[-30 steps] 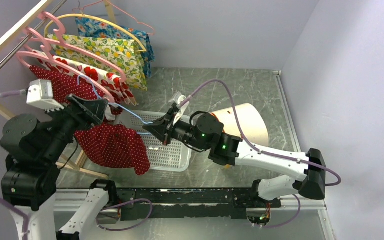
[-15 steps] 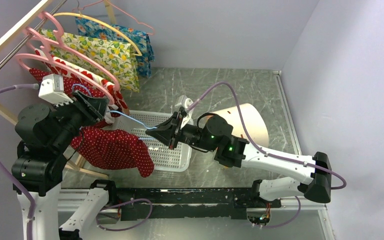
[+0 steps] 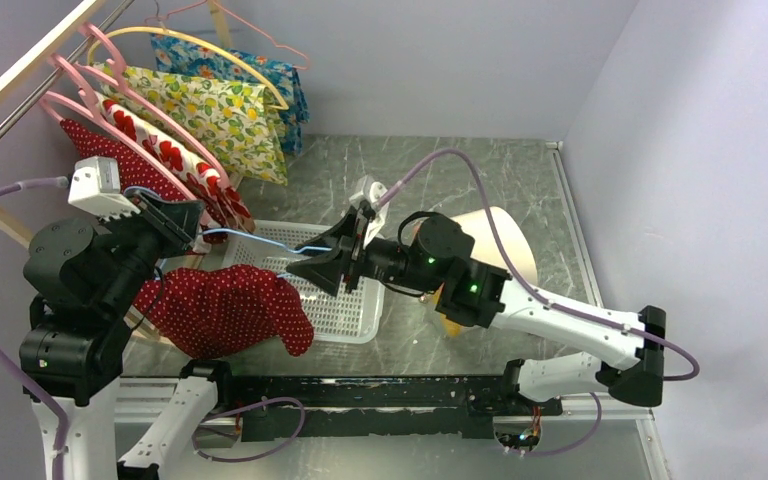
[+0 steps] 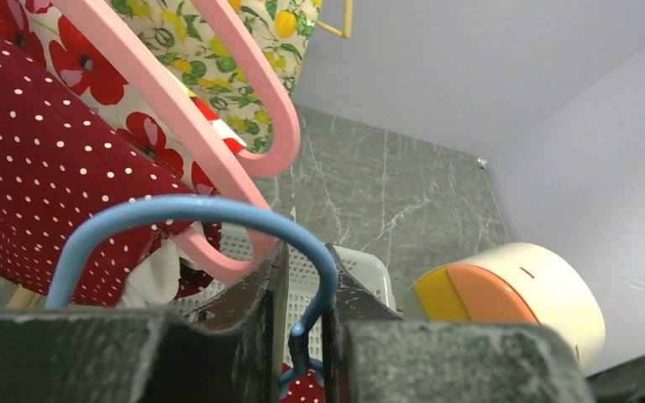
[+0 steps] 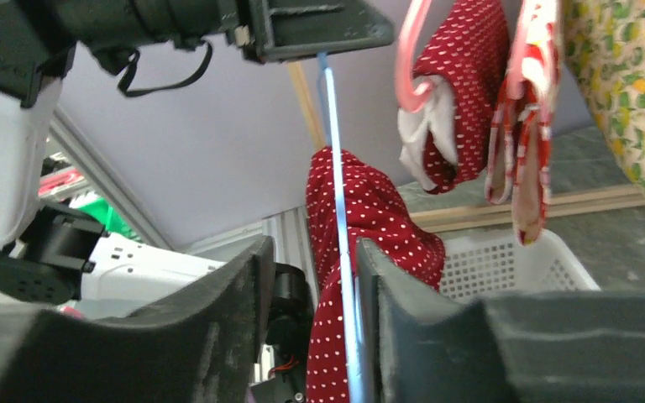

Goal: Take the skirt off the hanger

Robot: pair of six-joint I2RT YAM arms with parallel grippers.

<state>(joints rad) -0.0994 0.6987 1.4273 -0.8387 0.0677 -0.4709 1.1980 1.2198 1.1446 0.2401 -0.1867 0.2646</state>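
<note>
A red white-dotted skirt (image 3: 225,310) hangs off a thin blue wire hanger (image 3: 250,238) between my two arms, over the near left of the table. My left gripper (image 3: 192,222) is shut on the hanger's twisted neck just under its hook. In the left wrist view the blue hanger (image 4: 193,208) curves up from between the left gripper's (image 4: 302,252) narrow jaws. My right gripper (image 3: 305,268) stands open around one arm of the hanger. In the right wrist view the blue hanger (image 5: 336,168) lies against one finger of the right gripper (image 5: 311,248), with a gap to the other and the skirt (image 5: 369,218) behind.
Several pink hangers (image 3: 110,60) with printed garments hang on a wooden rack (image 3: 20,80) at the back left, close to my left gripper. A white perforated basket (image 3: 345,310) lies under the hanger. A cream and orange cylinder (image 3: 505,245) lies behind my right arm.
My left gripper has closed on the hanger's neck. My right gripper has opened off the hanger's arm. The skirt hangs in about the same place.
</note>
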